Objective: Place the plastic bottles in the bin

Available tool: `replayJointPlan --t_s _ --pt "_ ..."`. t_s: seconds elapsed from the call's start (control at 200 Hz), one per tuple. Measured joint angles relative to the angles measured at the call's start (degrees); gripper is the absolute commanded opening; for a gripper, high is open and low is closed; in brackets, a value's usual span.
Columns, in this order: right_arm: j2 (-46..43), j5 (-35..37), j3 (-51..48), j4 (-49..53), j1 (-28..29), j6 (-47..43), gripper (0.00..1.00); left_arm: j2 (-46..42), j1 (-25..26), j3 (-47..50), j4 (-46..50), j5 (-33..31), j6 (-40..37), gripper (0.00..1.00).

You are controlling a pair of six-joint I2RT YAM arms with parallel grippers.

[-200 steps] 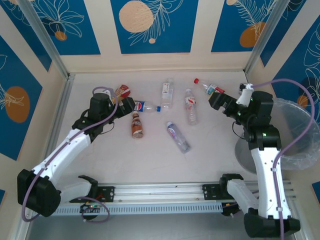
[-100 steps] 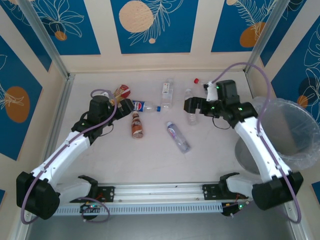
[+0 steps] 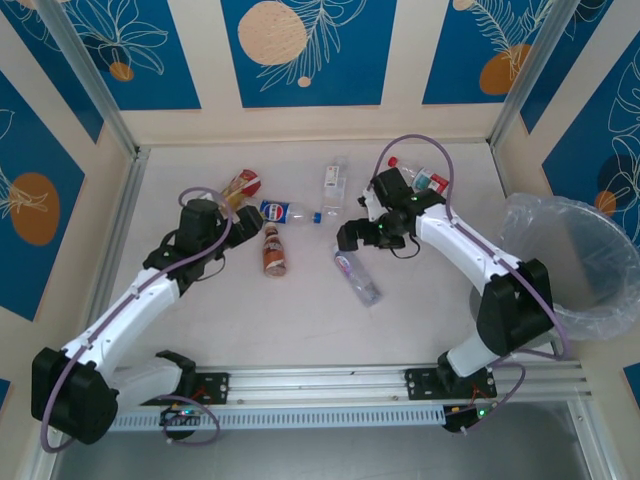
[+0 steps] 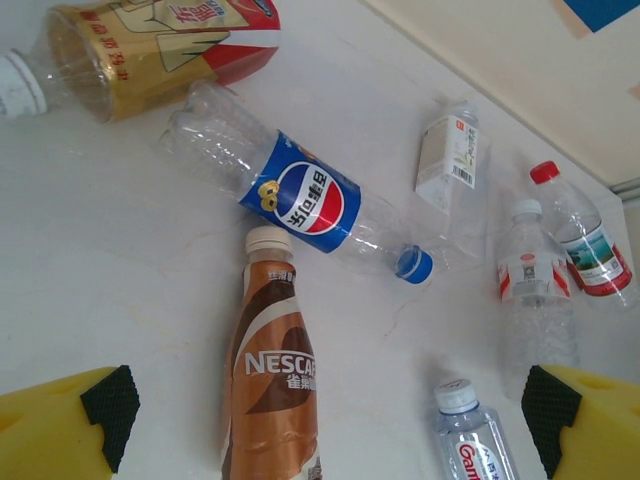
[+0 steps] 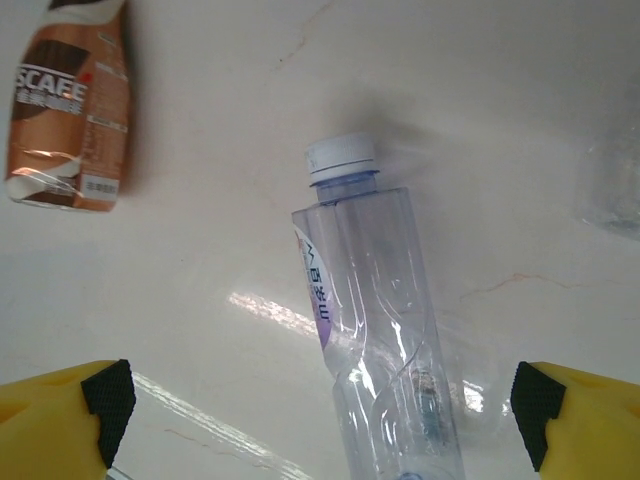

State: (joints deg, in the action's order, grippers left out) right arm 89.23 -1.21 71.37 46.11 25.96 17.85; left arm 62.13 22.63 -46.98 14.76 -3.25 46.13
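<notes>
Right wrist view: right gripper [image 5: 322, 405] jaws wide apart and empty, straddling a clear bottle [image 5: 375, 330] that lies flat on the table [image 5: 200, 250]. Its white cap points away from the wrist, and its long axis runs across the closing line, slightly skewed, so a straight drop and pinch looks workable. Left gripper [image 4: 328, 410] is likewise agape and empty, over the brown bottle [image 4: 272, 390]. Bin [image 3: 585, 250] stands far right, nearer the right arm.

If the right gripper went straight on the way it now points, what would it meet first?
Probably the clear white-capped bottle, lying centred ahead of the open right gripper; distance unclear.
</notes>
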Motion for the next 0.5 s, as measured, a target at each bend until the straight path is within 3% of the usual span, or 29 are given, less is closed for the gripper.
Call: replayJointPlan --t_s 0.5 --pt "17.07 7.65 3.26 2.19 8.52 -1.44 1.00 -3.48 0.00 1.86 2.89 -2.89 2.01 1.00"
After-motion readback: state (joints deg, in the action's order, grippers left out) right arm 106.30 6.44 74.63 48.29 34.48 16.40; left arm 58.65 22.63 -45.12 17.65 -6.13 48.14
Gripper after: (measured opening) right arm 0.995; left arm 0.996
